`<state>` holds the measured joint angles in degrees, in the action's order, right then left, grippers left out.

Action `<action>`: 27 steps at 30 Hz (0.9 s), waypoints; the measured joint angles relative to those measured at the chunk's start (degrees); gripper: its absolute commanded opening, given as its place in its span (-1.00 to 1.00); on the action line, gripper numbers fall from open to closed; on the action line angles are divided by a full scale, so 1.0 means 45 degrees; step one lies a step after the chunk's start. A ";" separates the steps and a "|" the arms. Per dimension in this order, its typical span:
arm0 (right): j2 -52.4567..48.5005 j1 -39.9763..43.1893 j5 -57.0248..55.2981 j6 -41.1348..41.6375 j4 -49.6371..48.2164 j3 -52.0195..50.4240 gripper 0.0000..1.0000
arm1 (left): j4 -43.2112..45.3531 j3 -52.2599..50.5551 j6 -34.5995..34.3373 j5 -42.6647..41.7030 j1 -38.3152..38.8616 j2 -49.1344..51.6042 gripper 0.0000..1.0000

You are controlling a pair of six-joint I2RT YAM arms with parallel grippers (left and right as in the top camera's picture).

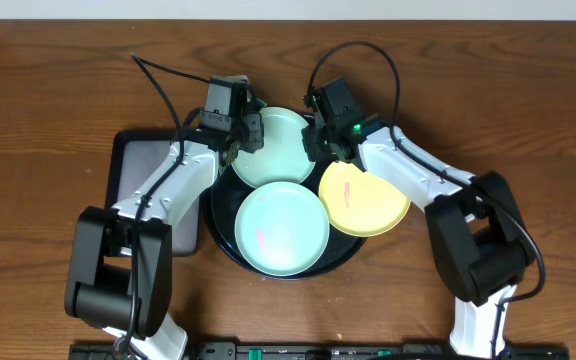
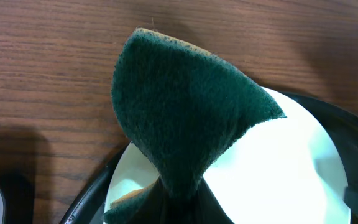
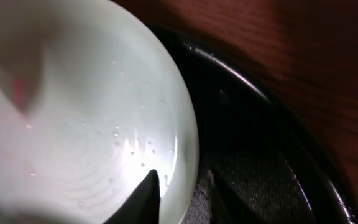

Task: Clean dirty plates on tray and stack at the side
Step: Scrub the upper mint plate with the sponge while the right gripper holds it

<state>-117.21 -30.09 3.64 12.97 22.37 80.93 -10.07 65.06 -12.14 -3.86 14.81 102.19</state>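
The round black tray (image 1: 222, 225) holds a far mint plate (image 1: 280, 152) and a near mint plate (image 1: 281, 228) with a red smear. The yellow plate (image 1: 365, 198) overlaps the tray's right rim. My left gripper (image 1: 251, 132) is shut on a dark green sponge (image 2: 185, 112) that is held above the far plate's left edge (image 2: 278, 168). My right gripper (image 1: 318, 140) straddles that plate's right rim (image 3: 79, 124), with one finger inside and one outside (image 3: 182, 193). A faint red smear shows on this plate at the left of the right wrist view.
A smaller rectangular black tray (image 1: 140, 185) lies to the left, partly under my left arm. The round tray's rim (image 2: 89, 193) and dark floor (image 3: 247, 124) show in the wrist views. Bare wooden table (image 1: 48, 120) surrounds everything.
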 measured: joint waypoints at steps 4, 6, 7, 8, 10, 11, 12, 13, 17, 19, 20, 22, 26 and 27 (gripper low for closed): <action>-0.0384 -0.0005 -0.0126 -0.0015 -0.0078 -0.0024 -0.97 | 0.0000 0.0000 0.0000 0.0000 0.0000 0.0000 -0.85; -0.0413 0.0000 -0.0165 0.0029 -0.0087 -0.0039 -0.97 | 0.0000 0.0000 0.0000 0.0000 0.0000 0.0000 -0.85; -0.0413 0.0000 -0.0189 0.0029 -0.0107 -0.0039 -0.98 | 0.0005 0.0000 0.0000 0.0000 0.0000 0.0000 -0.85; -0.0413 0.0000 -0.0194 0.0024 -0.0131 -0.0039 -0.97 | 0.0005 0.0000 0.0000 0.0000 0.0000 0.0000 -0.85; -0.0413 0.0000 -0.0199 0.0024 -0.0131 -0.0039 -0.97 | 0.0005 0.0000 0.0000 0.0000 0.0000 0.0005 -0.85; -0.0413 0.0000 -0.0199 0.0024 -0.0126 -0.0039 -0.97 | 0.0005 0.0000 0.0000 0.0000 0.0000 0.0005 -0.85; -0.0413 0.0000 -0.0199 0.0024 -0.0131 -0.0039 -0.97 | 0.0005 0.0000 0.0000 0.0000 0.0000 0.0005 -0.85; -0.0413 0.0000 -0.0199 0.0024 -0.0131 -0.0039 -0.97 | 0.0005 0.0000 0.0000 0.0024 0.0000 0.0010 -0.85; -0.0413 0.0000 -0.0199 0.0024 -0.0126 -0.0039 -0.98 | 0.0049 0.0000 0.0005 0.0316 0.0000 0.0117 -0.85; -0.0413 0.0000 -0.0199 0.0024 -0.0131 -0.0039 -0.98 | 0.0204 0.0000 0.0005 0.0408 0.0000 0.0335 -0.85; -0.0413 0.0000 -0.0199 0.0024 -0.0131 -0.0039 -0.98 | 0.0296 0.0000 0.0005 0.0442 0.0000 0.0481 -0.85; -0.0413 0.0000 -0.0194 0.0024 -0.0146 -0.0039 -0.97 | 0.0413 0.0000 0.0005 0.0500 0.0005 0.0806 -0.85; -0.0413 -0.0005 -0.0180 0.0024 -0.0175 -0.0039 -0.97 | 0.0782 0.0000 0.0005 0.0384 0.0010 0.1326 -0.85; -0.0413 0.0000 -0.0185 0.0024 -0.0165 -0.0039 -0.97 | 0.0903 0.0000 0.0005 0.0214 0.0005 0.1370 -0.85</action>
<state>-119.07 -30.09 2.81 13.08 21.63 80.75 -6.00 65.06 -12.12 -2.90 14.83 108.36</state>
